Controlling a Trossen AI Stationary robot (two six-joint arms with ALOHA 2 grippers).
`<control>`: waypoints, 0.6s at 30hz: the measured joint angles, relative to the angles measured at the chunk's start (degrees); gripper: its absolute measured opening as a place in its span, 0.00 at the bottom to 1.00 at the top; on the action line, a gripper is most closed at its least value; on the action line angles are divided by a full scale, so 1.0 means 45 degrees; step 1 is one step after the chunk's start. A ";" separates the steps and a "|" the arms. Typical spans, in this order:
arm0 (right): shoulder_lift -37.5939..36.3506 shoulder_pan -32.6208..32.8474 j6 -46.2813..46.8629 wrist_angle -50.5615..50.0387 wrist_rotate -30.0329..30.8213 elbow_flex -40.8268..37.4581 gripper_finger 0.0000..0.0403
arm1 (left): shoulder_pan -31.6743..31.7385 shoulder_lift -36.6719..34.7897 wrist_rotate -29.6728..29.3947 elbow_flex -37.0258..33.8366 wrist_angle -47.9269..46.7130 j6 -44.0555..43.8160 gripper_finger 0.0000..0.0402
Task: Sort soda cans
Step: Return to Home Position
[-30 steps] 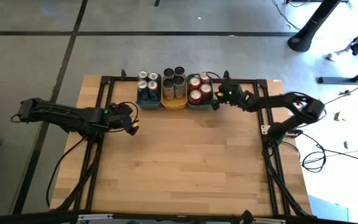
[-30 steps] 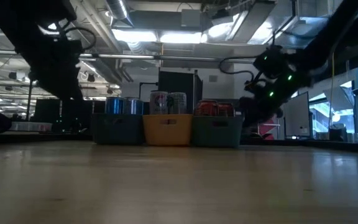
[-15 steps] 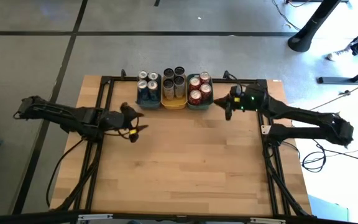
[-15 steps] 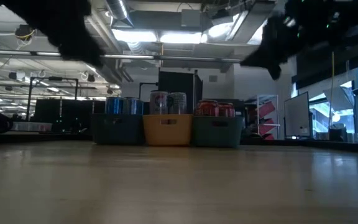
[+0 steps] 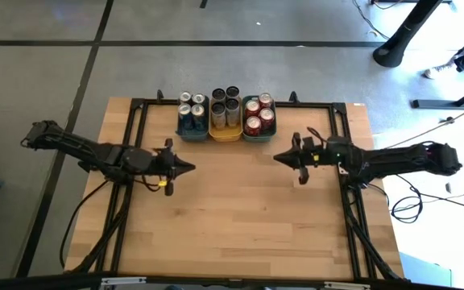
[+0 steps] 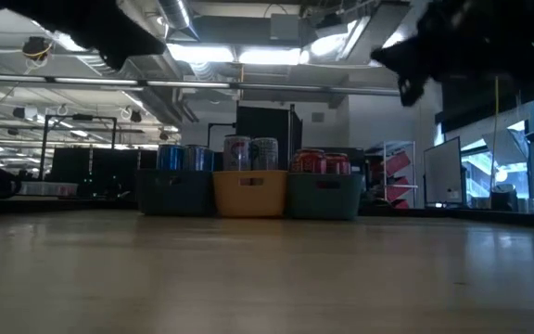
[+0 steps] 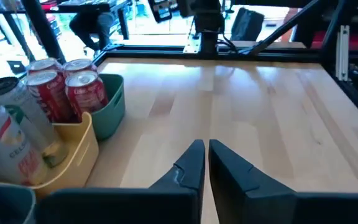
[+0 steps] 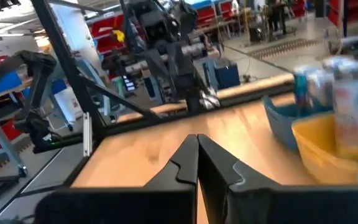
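Soda cans [image 5: 231,104] stand upright in three bins set close side by side at the middle of the tabletop's [image 5: 240,217] far edge, opposite the low camera. Blue-sided cans [image 6: 180,158] with silver tops fill the dark teal bin [image 6: 174,197] nearest the left edge. Silver-grey cans [image 7: 17,118] sit in the yellow bin [image 6: 250,197] in the middle, and red cans [image 5: 254,124] sit in the green bin [image 6: 323,197] nearest the right edge.

The left hand [image 5: 185,167] hangs above the tabletop's left half, nearer the far edge than the near one, and points toward the right edge. Its fingers [image 7: 188,168] are pressed almost together, with only a thin slit between them, and pinch nothing. The right hand [image 5: 279,156] hangs above the right half and points toward the left edge, so the two hands face each other across the middle, well apart. Its fingers [image 8: 182,165] are pressed together and empty. Both hands are clear of the bins, on their near side. In the low view the left arm [image 6: 109,28] and the right arm [image 6: 462,42] show only as dark shapes high up, above the tops of the cans.
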 joint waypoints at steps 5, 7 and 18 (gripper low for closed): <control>-0.0792 -0.0001 0.0119 0.1235 0.0502 -0.1815 0.02 | 0.0290 -0.1316 0.0637 -0.1212 0.0733 0.0177 0.01; -0.1113 -0.0001 0.0127 0.1247 0.0674 -0.2207 0.02 | 0.0542 -0.2099 0.1204 -0.1566 0.0856 0.0444 0.02; -0.1845 -0.0006 0.0320 0.0793 0.0560 -0.2503 0.02 | 0.2075 -0.5099 -0.0073 -0.2020 -0.1092 0.0454 0.04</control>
